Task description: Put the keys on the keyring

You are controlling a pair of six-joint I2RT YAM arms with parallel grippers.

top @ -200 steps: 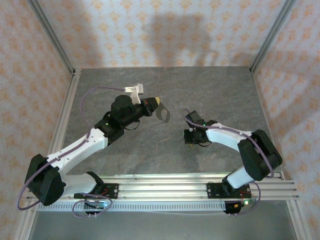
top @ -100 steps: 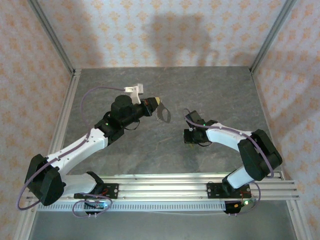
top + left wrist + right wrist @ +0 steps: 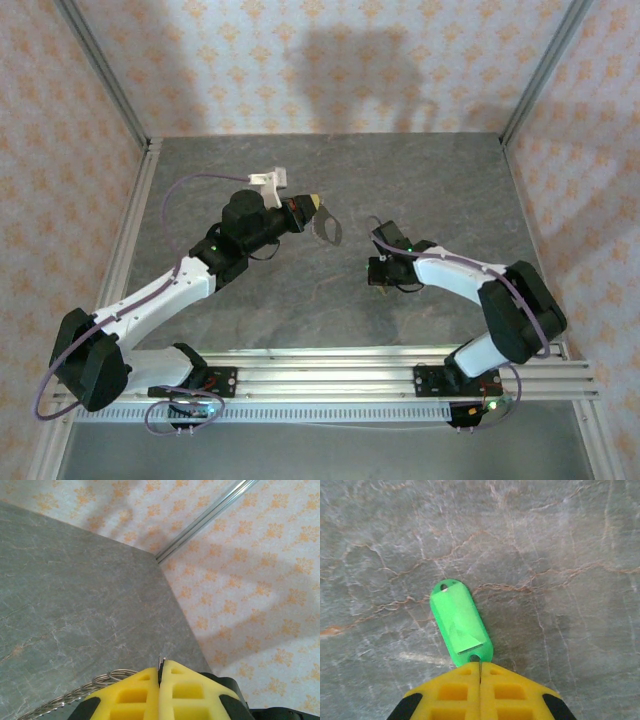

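The ring (image 3: 327,229) is a thin loop of twisted silver wire. It is held up over roughly the middle of the grey table (image 3: 440,180).

The left gripper (image 3: 311,205) is at the ring's top left edge and touches it. In the left wrist view its two yellow fingers (image 3: 145,680) are pressed tight together with no gap. A thin silver bit pokes out between their tips, so the ring is pinched there. The rest of the ring curves out to the left of the fingers. The ring's low end hangs well clear of the table.

The right gripper (image 3: 378,276) is to the right of the ring and closer to the arm bases, well apart from it. It points down at the table.

The key (image 3: 459,622) lies flat on the table right in front of the right gripper. It is a small bright green tag with a round hole at each end. In the right wrist view this gripper's yellow fingers (image 3: 520,700) are shut together. The key's near end, the one with a hole, sits right at their tips. It looks like the tips pinch that end, but the view is too close to be sure. The key and the ring are well apart.
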